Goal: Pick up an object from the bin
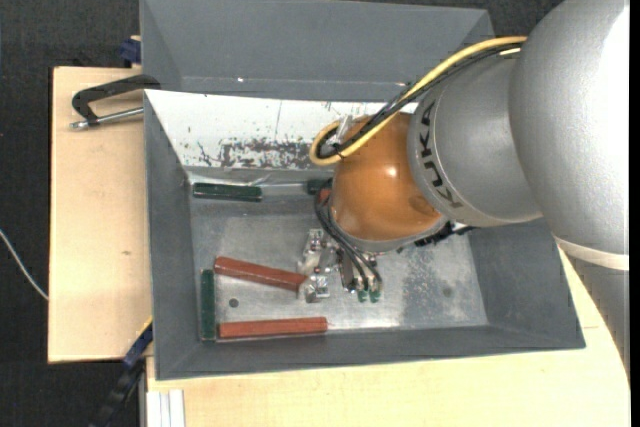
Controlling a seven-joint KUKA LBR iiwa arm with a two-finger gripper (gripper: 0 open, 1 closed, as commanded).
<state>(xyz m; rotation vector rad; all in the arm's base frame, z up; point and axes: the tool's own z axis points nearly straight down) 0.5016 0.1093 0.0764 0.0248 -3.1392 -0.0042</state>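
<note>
Where the bin floor meets its left wall, a dark green stick lies lengthwise, a lower red-brown stick runs along the near wall, and a slanting red-brown stick sits just above it, its right end close beside the gripper. Fingers look spread, nothing seen between them, low over the floor at mid-bin. Judged: the slanting red-brown stick is the nearest candidate. It is probably stiff, light and smooth, apt to pivot if nipped at its tip, so grip across the narrow width nearer its middle.
</note>
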